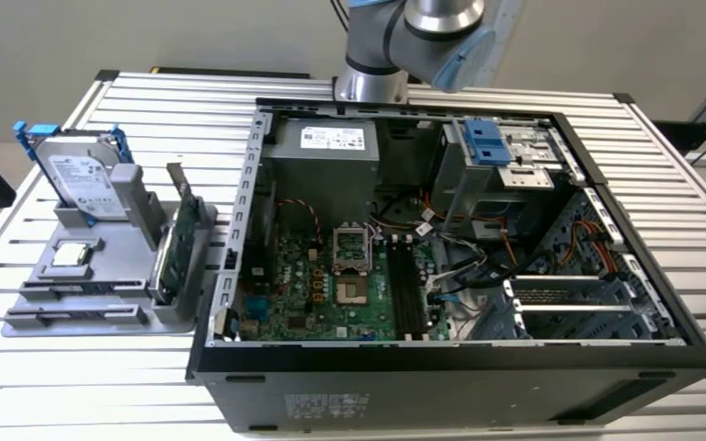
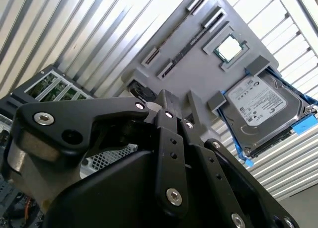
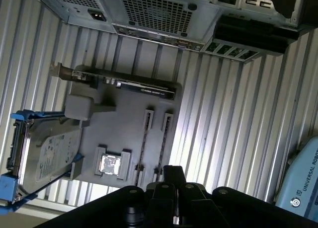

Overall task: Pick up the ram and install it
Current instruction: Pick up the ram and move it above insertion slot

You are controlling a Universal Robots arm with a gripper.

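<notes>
Far on the exterior view's left, on the bench (image 1: pixel 34 386), sits the grey holder tray (image 1: pixel 114 273). The hard drive (image 1: pixel 84 175) w/ blue rails stands at its far end, a CPU chip (image 1: pixel 71 255) lies flat mid-tray, and the green expansion card (image 1: pixel 176 248) is on edge along its right side. The ram (image 2: pixel 190 44) is in that tray too, at the near end, in the bracket pair closer to the chip. It's a slim dark stick seated on edge, not yet picked up, long axis along the bench slats, i.e. left-right in the exterior view. Right of the tray is the open PC case (image 1: pixel 451 367), w/ motherboard (image 1: pixel 316 285) and its long mem slots (image 1: pixel 408 289). Those run near-far, so roughly crosswise to the stick as it lies now. My arm (image 1: pixel 415 37) is at the far side, behind the case. My gripper (image 2: pixel 179 96) hangs well apart from the tray, and in both wrist views the ram lies out ahead of its tip. The gripper is together, but I see nothing held in it.
</notes>
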